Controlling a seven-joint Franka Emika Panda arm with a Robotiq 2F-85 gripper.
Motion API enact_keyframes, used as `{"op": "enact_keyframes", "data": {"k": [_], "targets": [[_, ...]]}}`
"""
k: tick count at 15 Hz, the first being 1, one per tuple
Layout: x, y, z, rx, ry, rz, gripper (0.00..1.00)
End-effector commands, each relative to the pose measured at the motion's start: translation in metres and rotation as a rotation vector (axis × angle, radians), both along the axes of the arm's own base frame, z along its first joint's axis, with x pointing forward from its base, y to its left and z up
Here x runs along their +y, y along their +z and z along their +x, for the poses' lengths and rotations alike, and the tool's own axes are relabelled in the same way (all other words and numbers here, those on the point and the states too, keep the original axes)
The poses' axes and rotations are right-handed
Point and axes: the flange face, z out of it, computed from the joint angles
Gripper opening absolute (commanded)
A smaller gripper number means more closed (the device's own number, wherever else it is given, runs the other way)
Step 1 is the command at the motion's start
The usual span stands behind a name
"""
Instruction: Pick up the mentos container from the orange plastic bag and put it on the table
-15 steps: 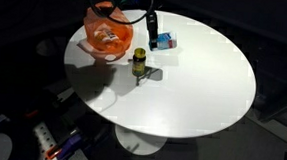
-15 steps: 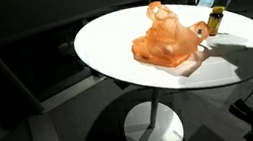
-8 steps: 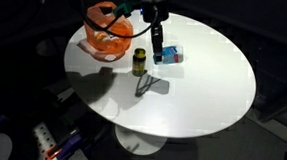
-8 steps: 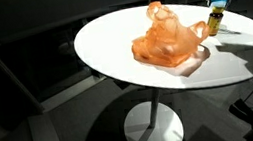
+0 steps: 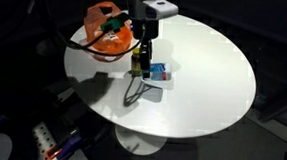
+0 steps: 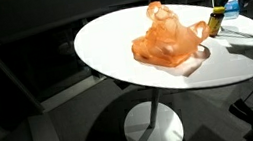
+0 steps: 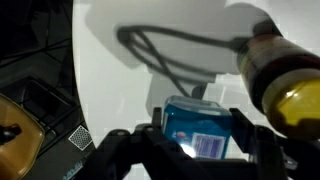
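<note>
Tool (image 7: pixel 197 152) gripping mentos container (image 7: pixel 197 122) between its fingers, amber bottle (image 7: pixel 285 80) just beside

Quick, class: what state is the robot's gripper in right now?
Gripper: closed, holding the blue mentos container.

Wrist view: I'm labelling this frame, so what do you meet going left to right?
Dark floor clutter → edge of the white table → blue mentos container → brown bottle with a yellow cap.
</note>
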Motion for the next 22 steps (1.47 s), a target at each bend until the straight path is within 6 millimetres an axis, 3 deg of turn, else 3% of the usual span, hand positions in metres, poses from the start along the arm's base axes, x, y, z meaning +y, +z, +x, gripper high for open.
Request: {"op": "enact_keyframes", "data": {"k": [1, 7, 8, 9, 11, 16, 22], "targets": [[0.002, -0.003, -0.017, 0.023, -0.021, 0.016, 0.42], [0.003, -0.019, -0.028, 0.065, -0.024, 0.029, 0.42], [0.003, -0.020, -0.029, 0.070, -0.025, 0.030, 0.49], [0.002, -0.020, -0.030, 0.069, -0.027, 0.031, 0.92], [0.001, -0.017, -0.030, 0.067, -0.027, 0.031, 0.98], [0.001, 0.000, -0.023, 0.063, -0.013, 0.035, 1.00], [0.012, 0.037, -0.005, 0.020, 0.019, 0.070, 1.00]]}}
